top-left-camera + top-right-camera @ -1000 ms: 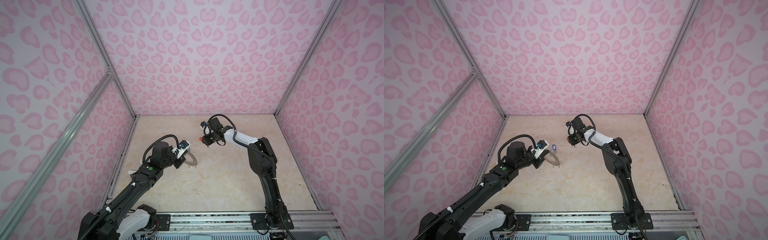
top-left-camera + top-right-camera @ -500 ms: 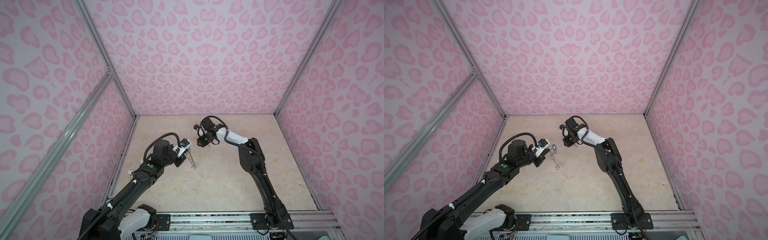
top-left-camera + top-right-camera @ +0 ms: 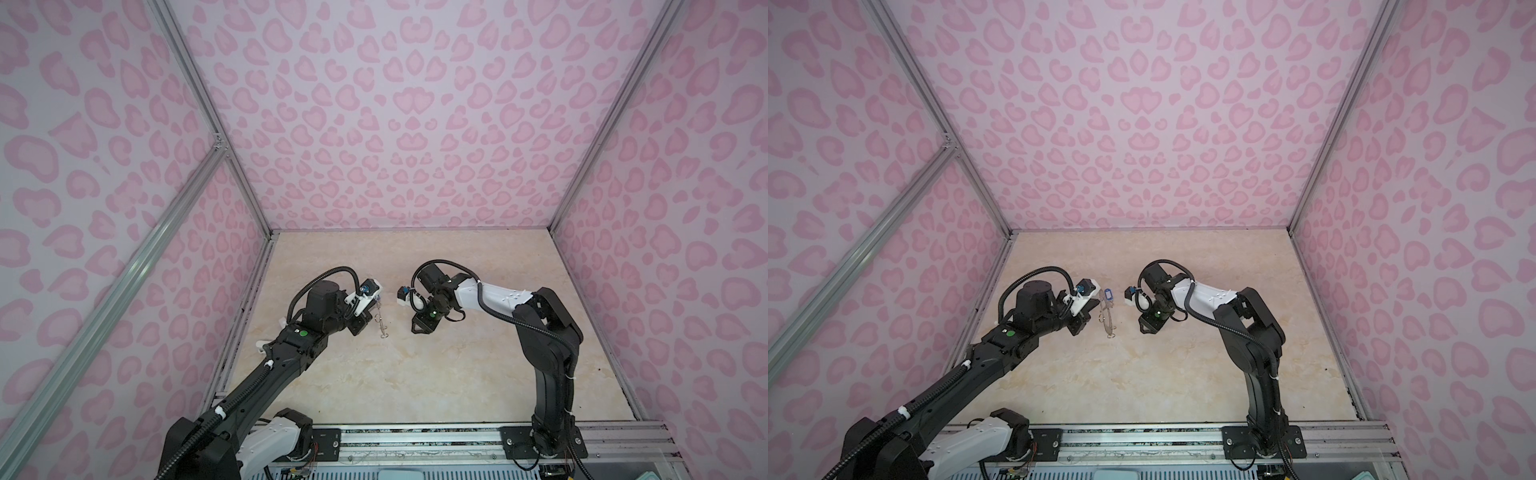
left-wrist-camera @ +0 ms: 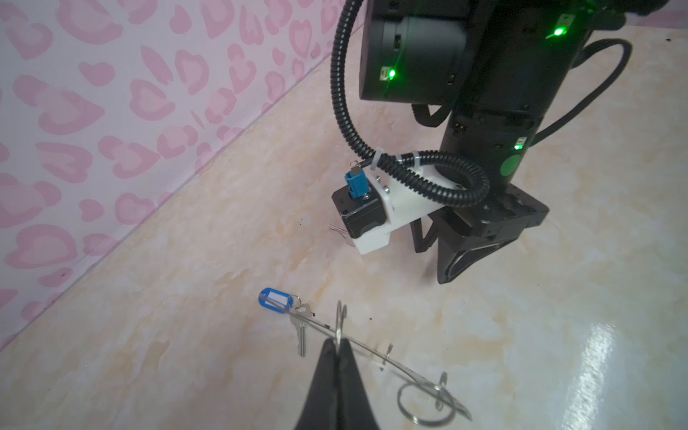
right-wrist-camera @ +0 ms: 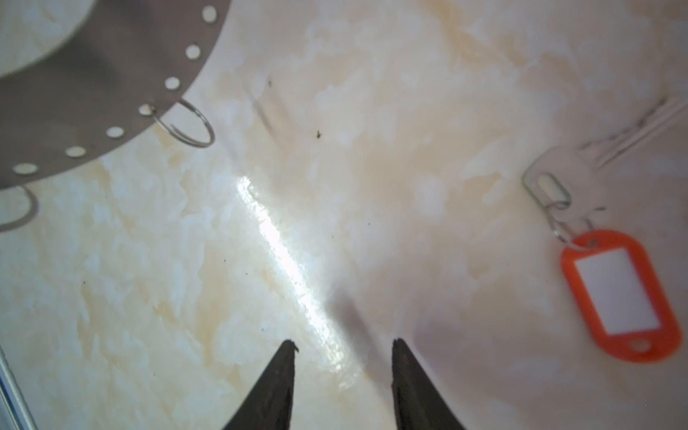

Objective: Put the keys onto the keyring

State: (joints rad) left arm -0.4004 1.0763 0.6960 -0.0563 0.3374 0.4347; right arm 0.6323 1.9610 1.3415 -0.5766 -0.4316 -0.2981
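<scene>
While the left tool (image 4: 337, 348) stands pressed together on the rim of the keyring (image 5: 93, 93), we read the disc as held up on its edge over the bench (image 4: 186, 372). In both top views it shows only as a thin upright sliver just in front of that tool. We cannot tell whether its lower edge touches the bench. The right tool (image 5: 344, 346) is spread with nothing between its tips. It hangs low over bare bench, between the keyring and the orange-tagged key set (image 5: 620, 294). That set lies flat and loose on the bench, well apart from the disc, so we judge it not yet fitted. The blue-tagged key set (image 4: 275, 299) lies just beside one end of the disc. We cannot tell from the left wrist view whether it is hooked to the rim or merely lies against it. A wire clip (image 5: 207, 122) hangs from one of the rim holes and carries no key. We therefore judge the task to be at an early-to-middle stage: the keyring is secured and presented, at least one key set remains to be picked up, and the threading onto a clip remains to be done.
</scene>
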